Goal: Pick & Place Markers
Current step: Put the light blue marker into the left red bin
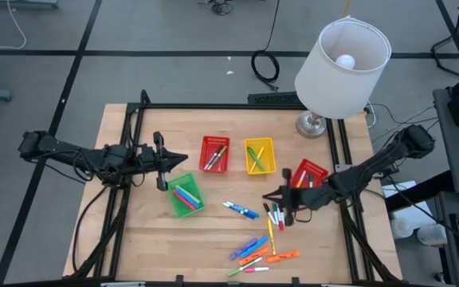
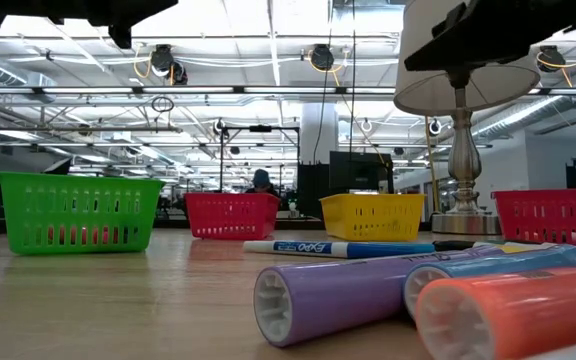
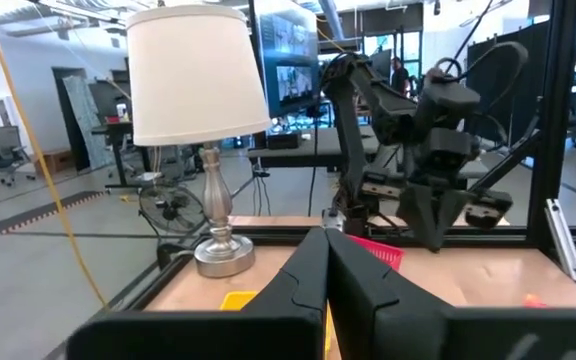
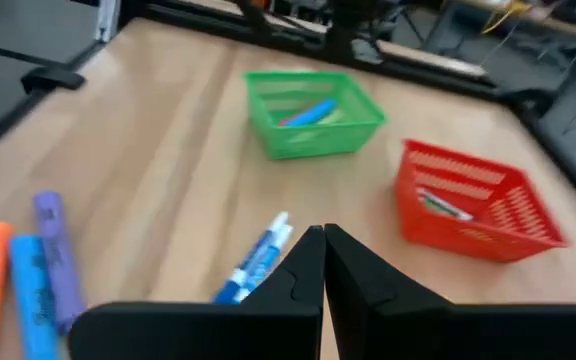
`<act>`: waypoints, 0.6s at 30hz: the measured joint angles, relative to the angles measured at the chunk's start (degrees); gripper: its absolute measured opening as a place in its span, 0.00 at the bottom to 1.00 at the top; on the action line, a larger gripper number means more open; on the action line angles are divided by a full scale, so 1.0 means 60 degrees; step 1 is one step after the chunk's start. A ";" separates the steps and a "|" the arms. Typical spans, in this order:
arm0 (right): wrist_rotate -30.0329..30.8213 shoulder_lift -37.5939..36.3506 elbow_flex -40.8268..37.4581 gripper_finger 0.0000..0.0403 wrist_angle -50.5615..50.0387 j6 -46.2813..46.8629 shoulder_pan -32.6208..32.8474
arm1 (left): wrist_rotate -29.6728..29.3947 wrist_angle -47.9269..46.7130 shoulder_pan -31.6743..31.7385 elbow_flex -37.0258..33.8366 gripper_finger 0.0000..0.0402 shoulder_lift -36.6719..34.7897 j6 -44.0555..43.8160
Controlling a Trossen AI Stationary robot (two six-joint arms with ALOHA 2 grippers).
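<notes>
Right gripper [image 1: 271, 196] closed and empty above loose markers [image 1: 263, 249] near the table's [image 1: 150, 247] front edge, left gripper [image 1: 180, 159] likewise closed over the green basket [image 1: 185, 195]; best opened wide before descending on one marker.

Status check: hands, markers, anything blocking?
Left hand shut, empty, above green mesh basket. Right hand shut, empty, over loose capped plastic markers. White-shaded table lamp at back right, clear of them.

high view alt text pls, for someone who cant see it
Seen from above, a wooden table holds four small baskets and loose markers, with a lamp at the back. The left claw and right claw are both shut and empty.
</notes>
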 joint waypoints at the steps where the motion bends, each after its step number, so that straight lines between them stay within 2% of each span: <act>1: -0.0026 0.0163 0.0115 0.00 -0.0012 0.0179 0.0002 | -0.0001 -0.0023 -0.0028 0.0000 0.01 0.0000 -0.0069; 7: -0.0203 0.1078 0.0998 0.00 -0.1317 0.1665 0.0067 | 0.0007 -0.0039 -0.0354 0.0000 0.01 0.0000 -0.0039; 12: 0.0310 0.2179 0.1954 0.00 -0.1752 0.1688 0.0447 | 0.0004 -0.0036 -0.0424 0.0000 0.01 0.0000 -0.0036; 18: 0.0333 0.3080 0.3008 0.00 -0.2149 0.1671 0.0643 | 0.0003 -0.0050 -0.0421 0.0000 0.01 0.0004 -0.0032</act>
